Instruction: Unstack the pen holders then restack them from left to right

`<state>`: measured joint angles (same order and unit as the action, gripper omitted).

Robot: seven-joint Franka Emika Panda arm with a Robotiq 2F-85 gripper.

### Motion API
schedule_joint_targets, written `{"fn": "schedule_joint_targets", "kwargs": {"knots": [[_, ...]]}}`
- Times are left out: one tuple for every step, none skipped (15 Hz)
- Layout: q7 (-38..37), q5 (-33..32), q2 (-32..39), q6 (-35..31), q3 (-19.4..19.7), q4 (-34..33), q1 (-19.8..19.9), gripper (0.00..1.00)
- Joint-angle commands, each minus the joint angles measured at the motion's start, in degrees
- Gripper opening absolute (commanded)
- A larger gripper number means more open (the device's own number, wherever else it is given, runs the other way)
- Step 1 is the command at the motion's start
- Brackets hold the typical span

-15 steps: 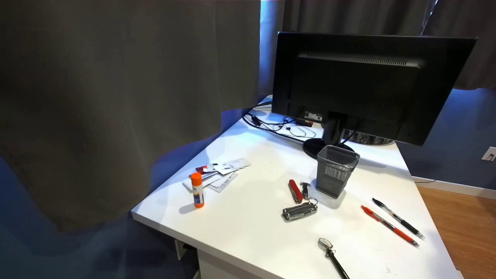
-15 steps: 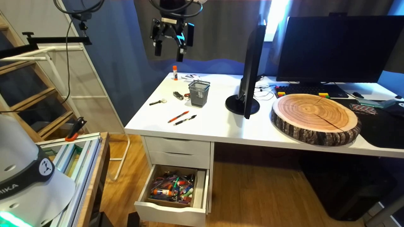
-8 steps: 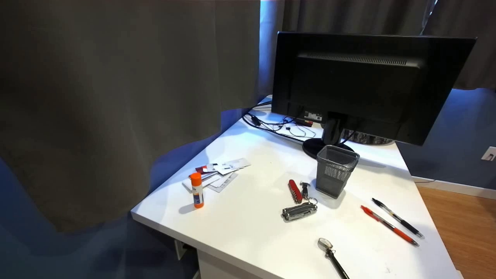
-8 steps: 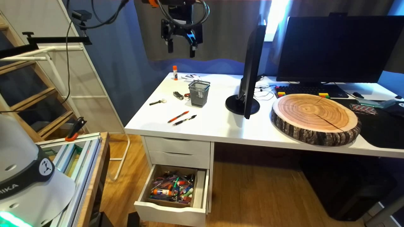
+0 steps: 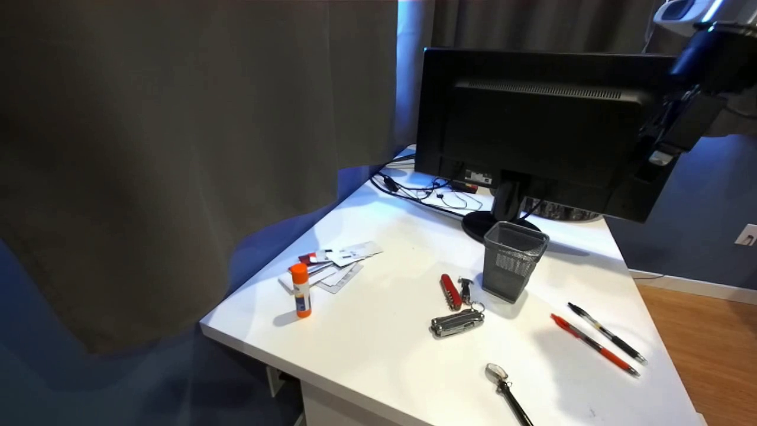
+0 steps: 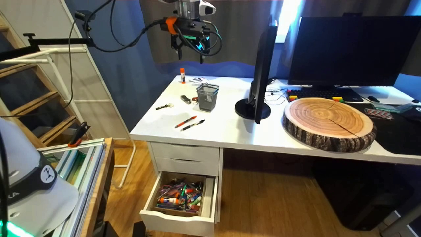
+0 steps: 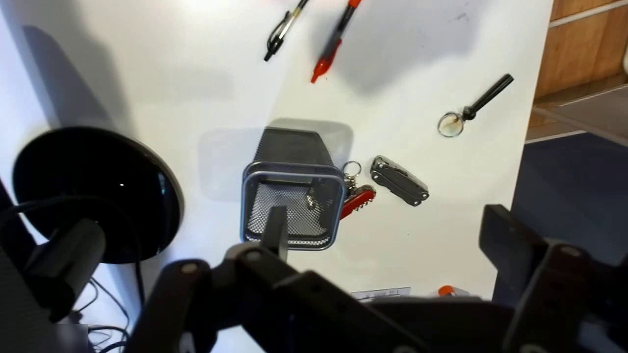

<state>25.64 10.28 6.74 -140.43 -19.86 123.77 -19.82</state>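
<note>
The pen holders, dark grey square mesh cups, stand upright on the white desk, nested in one stack. They show in both exterior views (image 5: 512, 263) (image 6: 207, 98). Two rims close together show at the stack's top in the wrist view (image 7: 294, 147). My gripper (image 6: 190, 59) hangs in the air above the desk, well above the stack, fingers apart with nothing between them. In the wrist view my gripper (image 7: 386, 215) has its left finger overlapping the stack's opening and its right finger past the desk edge. It is partly visible in an exterior view (image 5: 656, 160).
A monitor on a round black base (image 6: 252, 110) stands beside the stack. A red pocket knife (image 5: 451, 292), a multi-tool (image 5: 457, 323), a magnifier (image 5: 497, 373) and two pens (image 5: 594, 344) lie nearby. A glue stick (image 5: 301, 291) stands by some cards (image 5: 349, 254). A drawer (image 6: 179, 222) is open below.
My gripper has moved right in an exterior view, and more of the arm has come down into sight. It has also entered the other exterior view at the upper right. The stack has not moved.
</note>
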Motion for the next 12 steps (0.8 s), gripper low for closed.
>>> {"fn": "schedule_joint_targets", "kwargs": {"knots": [[1.8,0.0,8.5,-0.9,-2.2,-6.8,0.0,1.00],[2.0,-0.3,10.3,-0.9,-2.8,-8.2,0.1,1.00],[2.6,-0.4,12.3,-0.7,-3.3,-10.0,0.4,1.00],[3.2,-0.7,14.1,-0.5,-3.7,-11.7,0.5,1.00],[3.9,-1.0,15.9,-0.1,-4.0,-13.3,0.7,1.00],[3.1,-2.5,17.4,0.5,-3.5,-15.0,0.4,1.00],[3.2,-3.1,18.8,0.1,-3.5,-16.2,0.4,1.00],[3.2,-3.8,20.1,0.0,-3.4,-17.4,0.4,1.00],[3.3,-5.2,21.3,-0.2,-3.1,-18.5,0.3,1.00],[3.3,-7.5,22.4,-0.2,-2.3,-19.6,0.0,1.00],[3.0,-8.6,23.4,-0.3,-2.1,-20.5,-0.1,1.00],[2.8,-9.4,24.4,-0.7,-2.0,-21.3,0.0,1.00]]}}
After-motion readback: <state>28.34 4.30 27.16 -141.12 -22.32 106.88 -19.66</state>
